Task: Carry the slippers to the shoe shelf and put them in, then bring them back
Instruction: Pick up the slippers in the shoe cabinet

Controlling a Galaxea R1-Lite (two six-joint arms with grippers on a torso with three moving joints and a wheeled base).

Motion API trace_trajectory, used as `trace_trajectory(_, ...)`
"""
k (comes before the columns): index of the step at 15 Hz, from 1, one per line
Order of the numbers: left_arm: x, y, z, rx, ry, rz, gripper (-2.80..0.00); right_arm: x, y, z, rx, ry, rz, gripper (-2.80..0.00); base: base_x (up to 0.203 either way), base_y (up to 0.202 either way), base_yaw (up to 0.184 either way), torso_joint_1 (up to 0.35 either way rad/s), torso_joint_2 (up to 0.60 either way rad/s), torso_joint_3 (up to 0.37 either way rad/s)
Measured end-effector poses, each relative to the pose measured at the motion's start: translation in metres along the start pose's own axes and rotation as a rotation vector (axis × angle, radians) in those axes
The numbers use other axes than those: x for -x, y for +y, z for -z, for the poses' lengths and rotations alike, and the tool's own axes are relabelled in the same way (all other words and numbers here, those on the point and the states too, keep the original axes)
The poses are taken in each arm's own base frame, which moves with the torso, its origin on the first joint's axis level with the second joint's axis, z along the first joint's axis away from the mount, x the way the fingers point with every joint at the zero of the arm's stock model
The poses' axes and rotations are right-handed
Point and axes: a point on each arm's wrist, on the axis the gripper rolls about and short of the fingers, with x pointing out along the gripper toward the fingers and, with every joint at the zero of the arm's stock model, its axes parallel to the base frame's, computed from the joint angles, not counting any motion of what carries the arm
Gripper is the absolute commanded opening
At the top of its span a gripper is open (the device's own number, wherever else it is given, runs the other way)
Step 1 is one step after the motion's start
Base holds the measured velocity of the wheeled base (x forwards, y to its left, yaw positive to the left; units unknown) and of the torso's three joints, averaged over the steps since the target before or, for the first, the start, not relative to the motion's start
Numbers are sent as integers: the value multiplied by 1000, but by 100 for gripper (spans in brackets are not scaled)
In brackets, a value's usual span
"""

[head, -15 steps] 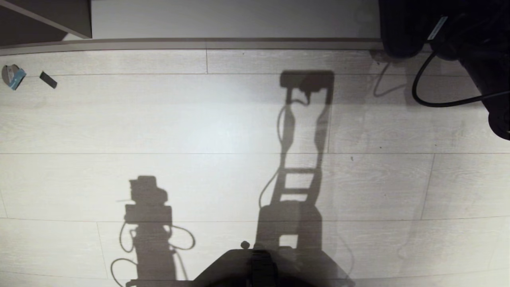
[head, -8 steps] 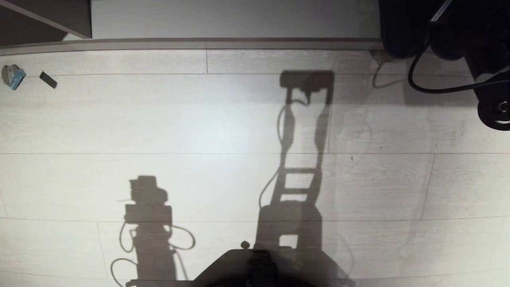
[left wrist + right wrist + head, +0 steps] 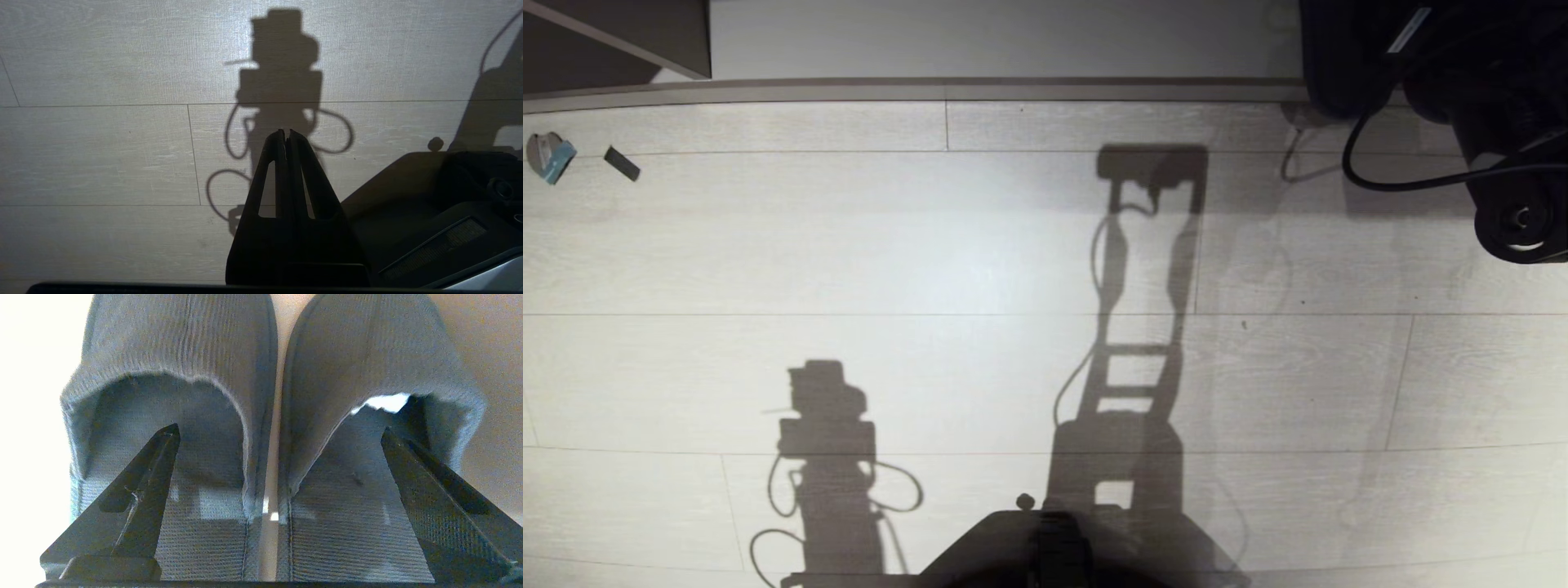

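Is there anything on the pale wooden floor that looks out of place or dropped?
Yes. Two small scraps lie on the pale plank floor at the far left of the head view, near the baseboard: a grey-and-blue crumpled piece and a small dark strip beside it, apart from each other. They look like litter. What they are is too small to tell.

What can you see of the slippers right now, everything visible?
Only the right wrist view shows the slippers: a pair side by side, nearly touching along their inner edges, lying flat. Grey ribbed fabric uppers arch over woven-looking insoles, openings toward the camera. The right gripper is spread wide, one finger reaching into each slipper's opening; whether the fingers press on the fabric is unclear. A pale surface shows around the pair. The far ends are out of frame.
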Motion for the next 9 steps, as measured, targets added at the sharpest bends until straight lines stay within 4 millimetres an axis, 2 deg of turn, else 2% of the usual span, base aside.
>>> trace_trajectory(7, 0, 0, 0, 0, 0, 0, -280, -20, 2, 1, -49, -130, 29, 0, 0, 0, 0, 0, 0, 0)
trace_trajectory(9, 0, 0, 0, 1, 0, 0, -280, -24, 3, 6, -75, -142, 37, 0, 0, 0, 0, 0, 0, 0)
